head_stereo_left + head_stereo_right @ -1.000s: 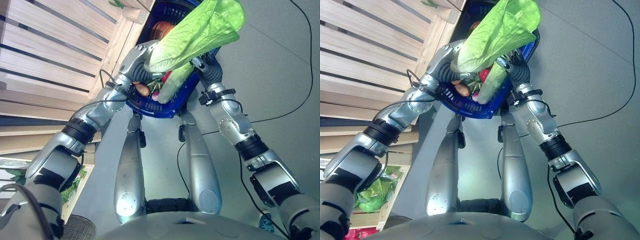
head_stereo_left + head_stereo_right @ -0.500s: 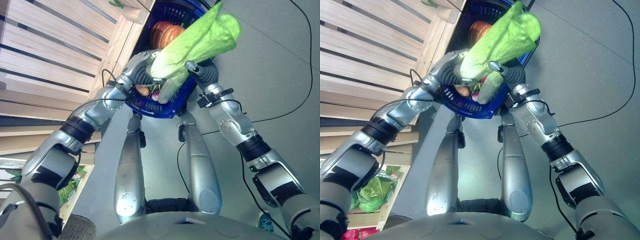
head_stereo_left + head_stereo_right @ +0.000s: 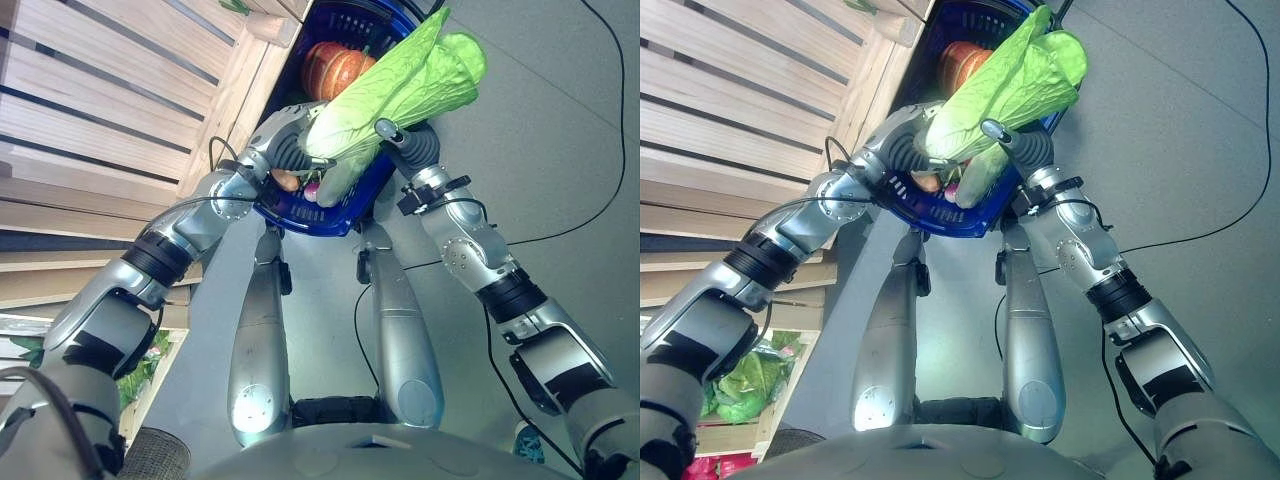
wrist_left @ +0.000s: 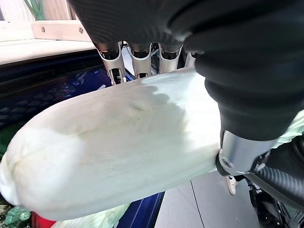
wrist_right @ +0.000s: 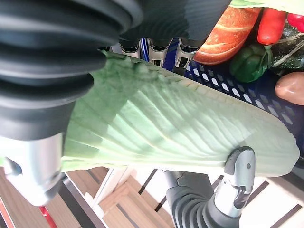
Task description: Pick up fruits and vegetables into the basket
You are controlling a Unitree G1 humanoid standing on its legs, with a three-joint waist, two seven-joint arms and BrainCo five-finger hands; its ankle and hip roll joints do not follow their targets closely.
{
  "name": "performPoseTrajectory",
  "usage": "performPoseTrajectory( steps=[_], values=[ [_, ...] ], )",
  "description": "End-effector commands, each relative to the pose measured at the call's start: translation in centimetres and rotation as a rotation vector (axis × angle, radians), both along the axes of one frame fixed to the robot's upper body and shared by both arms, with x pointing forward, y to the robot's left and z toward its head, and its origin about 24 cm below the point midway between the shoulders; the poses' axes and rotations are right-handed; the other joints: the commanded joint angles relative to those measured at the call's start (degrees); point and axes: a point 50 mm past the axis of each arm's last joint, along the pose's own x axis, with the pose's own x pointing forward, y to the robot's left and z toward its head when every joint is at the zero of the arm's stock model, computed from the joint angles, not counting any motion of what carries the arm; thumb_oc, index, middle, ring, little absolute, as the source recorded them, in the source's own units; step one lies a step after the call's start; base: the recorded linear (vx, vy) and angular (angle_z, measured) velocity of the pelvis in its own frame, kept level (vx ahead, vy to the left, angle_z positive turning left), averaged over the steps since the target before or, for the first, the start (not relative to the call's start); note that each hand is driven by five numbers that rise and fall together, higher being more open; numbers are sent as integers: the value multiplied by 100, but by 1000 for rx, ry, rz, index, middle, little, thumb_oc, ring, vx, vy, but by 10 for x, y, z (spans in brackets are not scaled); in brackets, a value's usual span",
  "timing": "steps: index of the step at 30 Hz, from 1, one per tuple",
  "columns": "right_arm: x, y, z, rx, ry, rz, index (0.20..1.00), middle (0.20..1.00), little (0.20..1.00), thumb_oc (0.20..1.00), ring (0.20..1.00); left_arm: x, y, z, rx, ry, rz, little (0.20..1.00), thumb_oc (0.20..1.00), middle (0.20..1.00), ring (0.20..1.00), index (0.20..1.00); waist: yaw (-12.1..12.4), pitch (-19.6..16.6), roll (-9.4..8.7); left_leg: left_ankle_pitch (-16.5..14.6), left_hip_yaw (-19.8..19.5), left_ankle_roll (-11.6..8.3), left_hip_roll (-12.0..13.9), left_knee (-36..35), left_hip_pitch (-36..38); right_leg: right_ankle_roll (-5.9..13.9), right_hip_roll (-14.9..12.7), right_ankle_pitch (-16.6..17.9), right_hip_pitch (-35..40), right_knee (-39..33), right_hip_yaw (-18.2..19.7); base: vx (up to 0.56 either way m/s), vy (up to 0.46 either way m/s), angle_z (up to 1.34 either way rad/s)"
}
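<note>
Observed: both arms are raised and brought together over a blue basket [image 3: 345, 215] that stands on the grey floor beside a slatted wooden crate stand [image 3: 110, 120]. A large napa cabbage [image 3: 400, 85] is held between the two, its pale stalk end down toward the basket's near rim and its green leaves fanning up and away over the far side.

Left robot hand [image 3: 290, 145]: curled round the white stalk end; its wrist view shows fingers [image 4: 137, 59] wrapped over the far side of the stalk and the thumb closing from the near side.

Right robot hand [image 3: 405, 145]: clasped on the ribbed leafy body, fingers over one face and the thumb [image 5: 240, 166] pressing the other.

Basket contents: a pumpkin [image 3: 335, 65] toward the far end, with a red pepper [image 5: 271, 23], a green pepper [image 5: 247, 64] and a potato [image 5: 289, 88] nearer.

Risks, as judged:
- The cabbage is long relative to the free space; lowered at this slant it may lodge on the rim or ride on the pumpkin and roll out onto the floor.
- Uneven release by the two hands could let the heavy stalk end swing and tip the basket.
- The soft leaves may tear or slip under the right hand's grip.
</note>
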Motion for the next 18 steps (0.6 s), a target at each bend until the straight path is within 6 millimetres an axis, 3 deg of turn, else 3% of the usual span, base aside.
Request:
performPoseTrajectory(
  steps=[1,10,12,13,14,18],
  values=[
    [-24,24,41,104,-222,174,200,200,200,200,200,-12,-15,-11,49,35,-91,200,200,200,200,200,21,-233,-104,-284,240,55,-259,68,-18,401,118,-46,321,-140,-357,0,0,0],
    [-25,25,42,125,-240,185,200,200,200,200,200,-11,-16,-9,32,13,-62,200,200,200,200,200,21,-233,-94,-274,228,59,-265,31,-13,408,107,-31,327,-179,-345,0,0,0],
    [-25,25,41,125,-241,182,200,200,200,200,200,-11,-14,-10,21,8,-50,401,401,401,401,401,27,-233,-93,-274,223,59,-264,28,-10,410,103,-31,332,-184,-347,0,0,0],
    [-25,25,42,125,-241,182,200,200,200,200,200,-10,-13,-9,13,7,-41,896,896,896,896,896,30,-233,-92,-267,221,62,-264,5,12,411,105,-30,349,-194,-348,0,0,0],
    [-25,25,42,125,-242,182,200,200,200,200,200,-9,-12,-9,1,3,-30,1000,1000,1000,1000,1000,35,-233,-91,-258,211,67,-269,-11,23,409,108,-28,361,-205,-346,0,0,0],
    [-25,24,42,126,-248,176,200,200,200,200,200,-8,-6,-11,-51,-26,28,1000,1000,1000,1000,1000,67,-233,-85,-244,154,73,-296,-25,35,409,115,-25,378,-210,-347,0,0,0]
  ],
)
